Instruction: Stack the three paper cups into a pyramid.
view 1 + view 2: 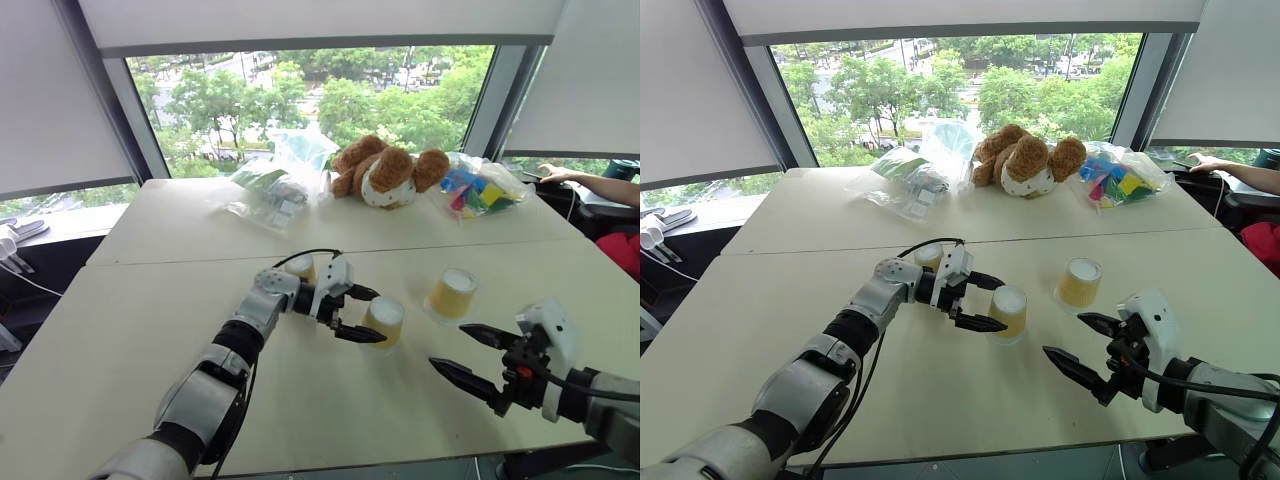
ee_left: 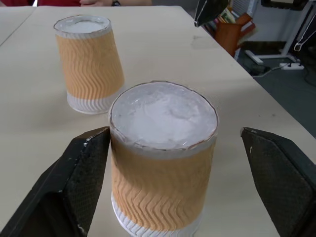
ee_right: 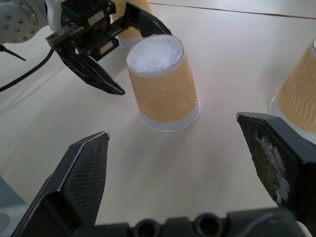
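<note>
Three paper cups stand mouth-down on the pale table [image 1: 150, 330]. The middle cup [image 1: 385, 322] sits between the fingers of my left gripper [image 1: 380, 316], which is open. In the left wrist view one finger [image 2: 86, 163] is right beside this cup [image 2: 163, 163] and the other stands well away from it. A second cup [image 1: 453, 292] is a little farther right and back. The third cup [image 1: 300, 265] is partly hidden behind my left wrist. My right gripper [image 1: 470, 352] hovers open and holds nothing, in front of and to the right of the middle cup [image 3: 163, 84].
At the table's far side lie a brown teddy bear [image 1: 385, 170], clear plastic bags [image 1: 280, 185] and a bag of colourful blocks [image 1: 480, 188]. A person's arm [image 1: 590, 183] rests at the far right. Windows run behind.
</note>
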You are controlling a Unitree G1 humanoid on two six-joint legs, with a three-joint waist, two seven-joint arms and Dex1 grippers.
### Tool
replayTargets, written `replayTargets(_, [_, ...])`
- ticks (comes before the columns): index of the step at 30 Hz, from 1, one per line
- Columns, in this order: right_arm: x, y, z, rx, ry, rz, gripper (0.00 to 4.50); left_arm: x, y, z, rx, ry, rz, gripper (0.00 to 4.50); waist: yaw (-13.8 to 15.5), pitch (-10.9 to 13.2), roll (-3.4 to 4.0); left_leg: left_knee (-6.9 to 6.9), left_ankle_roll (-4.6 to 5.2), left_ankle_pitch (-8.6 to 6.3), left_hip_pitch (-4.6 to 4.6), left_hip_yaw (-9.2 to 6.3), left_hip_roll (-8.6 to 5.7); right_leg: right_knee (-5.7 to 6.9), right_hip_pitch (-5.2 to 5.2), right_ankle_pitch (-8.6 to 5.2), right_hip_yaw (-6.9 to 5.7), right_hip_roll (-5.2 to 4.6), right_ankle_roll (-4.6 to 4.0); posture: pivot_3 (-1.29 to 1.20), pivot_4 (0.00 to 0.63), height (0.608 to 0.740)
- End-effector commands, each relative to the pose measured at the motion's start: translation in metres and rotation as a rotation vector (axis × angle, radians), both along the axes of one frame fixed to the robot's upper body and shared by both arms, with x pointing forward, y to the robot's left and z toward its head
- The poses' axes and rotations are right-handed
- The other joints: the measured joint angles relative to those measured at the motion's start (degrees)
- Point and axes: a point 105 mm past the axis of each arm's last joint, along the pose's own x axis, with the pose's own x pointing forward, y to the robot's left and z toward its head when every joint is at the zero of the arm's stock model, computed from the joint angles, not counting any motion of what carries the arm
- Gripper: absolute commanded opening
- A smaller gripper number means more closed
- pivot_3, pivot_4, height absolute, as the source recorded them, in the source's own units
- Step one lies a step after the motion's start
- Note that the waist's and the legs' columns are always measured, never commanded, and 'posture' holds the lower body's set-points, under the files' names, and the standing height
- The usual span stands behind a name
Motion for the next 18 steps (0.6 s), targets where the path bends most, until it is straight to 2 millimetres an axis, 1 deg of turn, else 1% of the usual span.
replayTargets(1, [0.002,0.003,0.007,0.002,-0.029,0.029,4.5,0.009,0.013,0.038,-0.088,-0.074,0.037,4.41,-0.06,0.01,-0.02,0.0,0.0,0.0,0.0,0.0,0.0,0.01,0.0,0.0,0.0,0.0,0.0,0.0,0.15,0.74])
replayTargets(3, [0.002,0.003,0.007,0.002,-0.025,0.033,4.5,0.012,0.026,0.067,-0.138,-0.094,0.066,4.41,-0.15,0.01,-0.02,-0.02,0.0,0.0,-0.01,0.0,0.01,0.02,-0.03,0.0,0.0,0.01,0.0,0.0,0.15,0.74])
replayTargets(4, [0.002,0.002,0.007,0.002,-0.024,0.033,4.5,0.012,0.03,0.075,-0.148,-0.097,0.073,4.41,-0.2,0.01,-0.02,-0.02,0.0,0.0,-0.01,-0.01,0.02,0.04,-0.05,0.0,0.0,0.01,0.0,0.0,0.15,0.74])
replayTargets(6, [0.003,0.001,0.006,0.002,-0.021,0.033,4.5,0.015,0.053,0.094,-0.166,-0.097,0.128,4.41,-0.25,0.01,-0.02,-0.02,0.0,0.0,-0.01,-0.01,0.04,0.06,-0.06,0.0,0.01,0.02,0.0,0.0,0.15,0.74])
replayTargets(7, [0.003,0.0,0.006,0.001,-0.02,0.032,4.5,0.019,0.067,0.1,-0.168,-0.097,0.182,4.41,-0.29,0.01,-0.01,-0.02,0.0,0.0,-0.01,-0.01,0.04,0.06,-0.05,0.0,0.01,0.01,0.0,0.0,0.15,0.74])
replayTargets(8, [0.004,0.0,0.006,0.003,-0.02,0.03,4.5,0.026,0.082,0.101,-0.168,-0.098,0.254,4.41,-0.37,0.0,0.01,-0.02,0.0,0.0,0.0,-0.01,0.04,0.06,-0.05,0.0,0.02,0.01,0.0,0.0,0.15,0.74])
replayTargets(10, [0.005,-0.001,0.006,0.008,-0.022,0.03,4.5,0.038,0.106,0.096,-0.159,-0.104,0.384,4.41,-0.49,-0.01,0.01,-0.04,0.0,0.0,0.04,-0.02,0.04,0.08,-0.05,0.0,0.02,0.02,0.0,0.0,0.15,0.74])
replayTargets(14, [0.007,0.0,0.006,0.01,-0.024,0.037,4.5,0.051,0.139,0.082,-0.146,-0.117,0.565,4.41,-0.01,-0.01,0.01,-0.02,0.0,0.0,0.05,-0.03,0.01,0.08,-0.02,0.0,0.0,0.0,0.0,0.0,0.15,0.74])
replayTargets(16, [0.007,0.0,0.006,0.011,-0.025,0.04,4.5,0.056,0.151,0.079,-0.152,-0.123,0.634,4.41,0.02,0.0,-0.04,0.01,0.0,0.0,0.02,-0.07,-0.01,0.08,-0.02,0.0,-0.01,0.0,0.0,0.0,0.15,0.74])
replayTargets(18, [0.007,0.001,0.006,0.012,-0.024,0.045,4.5,0.055,0.154,0.072,-0.135,-0.126,0.648,4.41,0.01,0.01,-0.05,0.02,0.0,0.0,0.0,-0.09,-0.01,0.09,-0.03,0.0,-0.02,0.0,0.0,0.0,0.15,0.74])
